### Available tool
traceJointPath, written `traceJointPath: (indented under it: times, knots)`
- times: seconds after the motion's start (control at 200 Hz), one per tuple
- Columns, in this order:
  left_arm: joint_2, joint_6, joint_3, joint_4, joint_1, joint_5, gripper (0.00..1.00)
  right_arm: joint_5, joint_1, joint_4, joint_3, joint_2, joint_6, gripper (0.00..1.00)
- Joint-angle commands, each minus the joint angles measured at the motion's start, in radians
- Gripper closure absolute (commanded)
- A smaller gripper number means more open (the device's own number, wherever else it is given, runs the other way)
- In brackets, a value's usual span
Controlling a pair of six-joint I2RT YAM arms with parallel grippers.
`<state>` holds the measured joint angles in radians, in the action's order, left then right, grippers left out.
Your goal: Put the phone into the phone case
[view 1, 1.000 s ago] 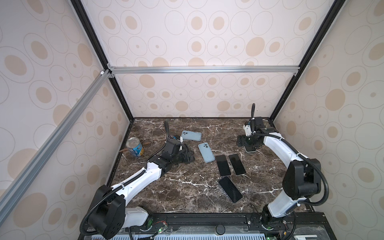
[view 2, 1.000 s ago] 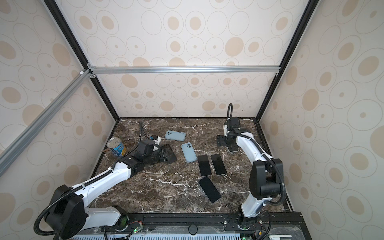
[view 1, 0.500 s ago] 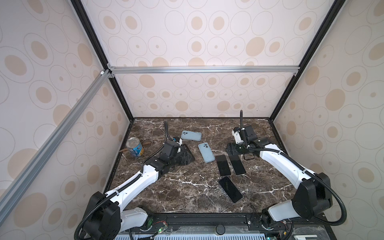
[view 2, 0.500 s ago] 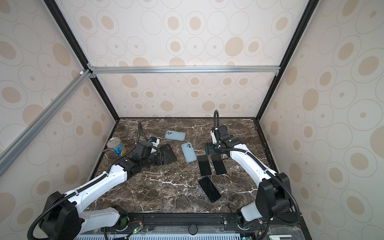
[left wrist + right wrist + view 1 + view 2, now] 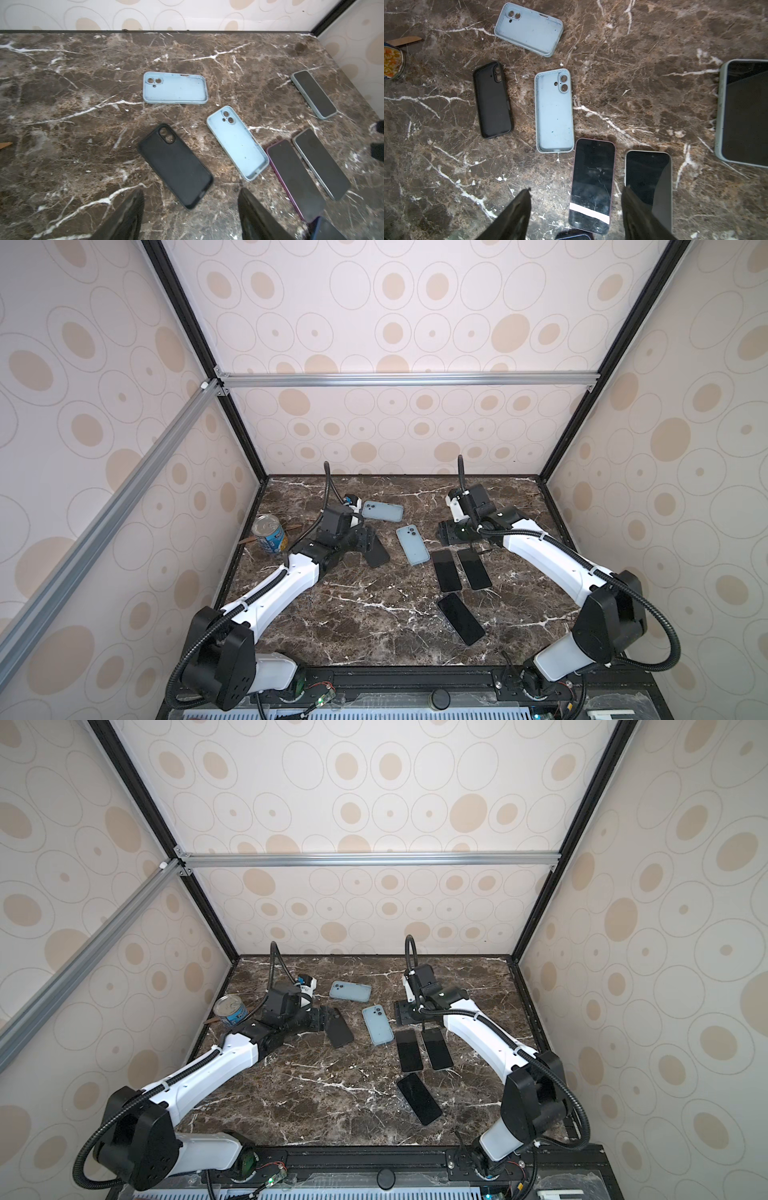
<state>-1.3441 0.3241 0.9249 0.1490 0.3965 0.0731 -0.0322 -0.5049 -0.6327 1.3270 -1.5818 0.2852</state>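
Note:
Three empty phone cases lie on the marble table [image 5: 353,614]: a black one [image 5: 376,551] [image 5: 175,166] and two light blue ones [image 5: 382,511] [image 5: 412,544]. Two dark-screened phones lie side by side, one pink-rimmed [image 5: 445,570] [image 5: 592,182] and one silver-rimmed [image 5: 473,568] [image 5: 648,176]. Another phone [image 5: 461,618] lies nearer the front. My left gripper [image 5: 368,541] [image 5: 191,191] is open well above the table by the black case, with nothing between its fingers. My right gripper [image 5: 473,549] [image 5: 576,188] hangs open over the pink-rimmed phone, apart from it.
A pale-rimmed phone [image 5: 745,112] [image 5: 313,93] lies right of the pair, hidden under my right arm in both top views. An opened tin can [image 5: 270,536] and a wooden stick [image 5: 404,40] sit by the left wall. Walls close in the back and both sides.
My right arm has swung from the back right corner toward the middle and now hangs over the paired phones, its jaws a little narrower. My left gripper has moved a little toward the back, still near the black case.

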Motion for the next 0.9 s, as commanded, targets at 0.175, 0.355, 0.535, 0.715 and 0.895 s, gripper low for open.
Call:
traceJointPath:
  times: [0.175,0.355,0.535,0.715,0.895]
  knots:
    - [-0.035,0.063,-0.020,-0.009,-0.194,0.132,0.31,-0.028,-0.101,-0.053,0.207,-0.216,0.023,0.31]
    - [-0.029,0.087,-0.029,-0.028,-0.249,0.169,0.32,-0.056,-0.145,-0.106,0.439,-0.416,0.010,0.38]
    - [-0.021,0.103,-0.037,-0.035,-0.297,0.185,0.33,-0.120,-0.205,-0.129,0.647,-0.603,0.015,0.40]
    - [-0.014,0.114,-0.047,-0.049,-0.326,0.193,0.33,-0.215,-0.261,-0.164,0.842,-0.793,0.027,0.41]
    - [-0.017,0.124,-0.051,-0.053,-0.346,0.209,0.34,-0.285,-0.293,-0.198,0.943,-0.921,0.029,0.40]
